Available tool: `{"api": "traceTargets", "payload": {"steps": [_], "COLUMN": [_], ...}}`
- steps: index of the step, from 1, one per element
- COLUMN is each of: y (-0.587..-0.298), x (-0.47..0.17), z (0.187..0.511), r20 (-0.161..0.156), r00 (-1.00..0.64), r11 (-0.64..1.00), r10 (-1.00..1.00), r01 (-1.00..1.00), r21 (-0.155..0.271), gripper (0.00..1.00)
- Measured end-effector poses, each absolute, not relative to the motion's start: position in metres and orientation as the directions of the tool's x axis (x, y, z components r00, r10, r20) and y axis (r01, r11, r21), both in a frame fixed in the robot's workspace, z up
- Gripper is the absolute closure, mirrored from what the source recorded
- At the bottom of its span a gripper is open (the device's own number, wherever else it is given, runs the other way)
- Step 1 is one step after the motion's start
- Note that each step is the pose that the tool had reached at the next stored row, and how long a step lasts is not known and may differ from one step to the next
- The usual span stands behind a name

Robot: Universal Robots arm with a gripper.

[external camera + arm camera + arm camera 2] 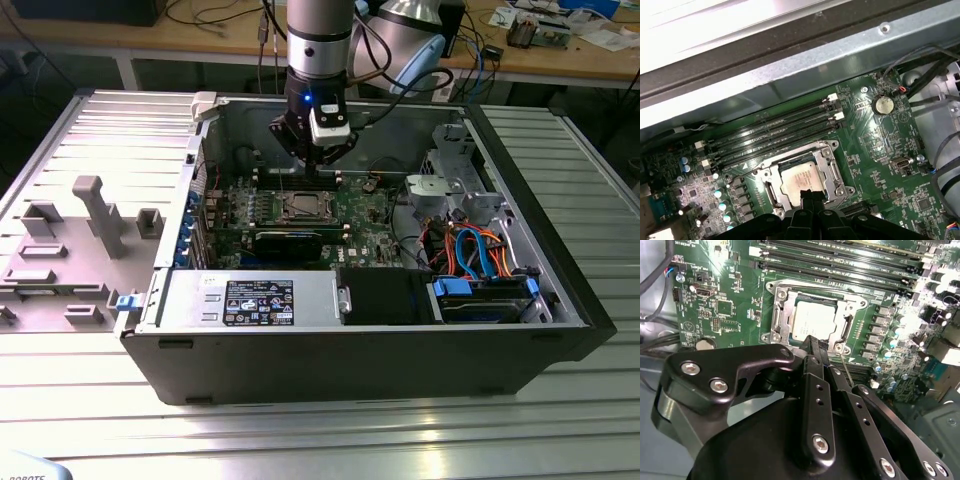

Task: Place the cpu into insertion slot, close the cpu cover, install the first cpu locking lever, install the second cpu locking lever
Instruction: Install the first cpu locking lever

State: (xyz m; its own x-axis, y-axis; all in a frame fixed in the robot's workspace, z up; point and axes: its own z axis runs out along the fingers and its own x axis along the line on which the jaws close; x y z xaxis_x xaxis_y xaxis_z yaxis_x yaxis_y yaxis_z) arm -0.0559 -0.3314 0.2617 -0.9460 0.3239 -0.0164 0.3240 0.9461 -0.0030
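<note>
Closed pincer hangs near the seated cpu.

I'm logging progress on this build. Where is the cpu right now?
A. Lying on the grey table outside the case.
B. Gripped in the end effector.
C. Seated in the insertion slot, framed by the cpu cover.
C: in both wrist views the cpu lies flat in the insertion slot within the cpu cover frame, with the end effector tip at the frame's edge.

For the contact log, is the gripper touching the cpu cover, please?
Cannot tell: in both wrist views the gripper hides the near edge of the cpu cover.
</note>
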Motion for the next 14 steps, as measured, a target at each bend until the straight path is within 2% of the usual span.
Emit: {"api": "traceTargets", "payload": {"steps": [14], "y": [-0.3314], "x": [-0.0568], "z": [0.2617], "r20": [-0.016], "r00": [-0.974], "r11": [0.974], "r10": [0.224], "r01": [0.225], "r21": [-0.003], "gripper": [0.89]}}
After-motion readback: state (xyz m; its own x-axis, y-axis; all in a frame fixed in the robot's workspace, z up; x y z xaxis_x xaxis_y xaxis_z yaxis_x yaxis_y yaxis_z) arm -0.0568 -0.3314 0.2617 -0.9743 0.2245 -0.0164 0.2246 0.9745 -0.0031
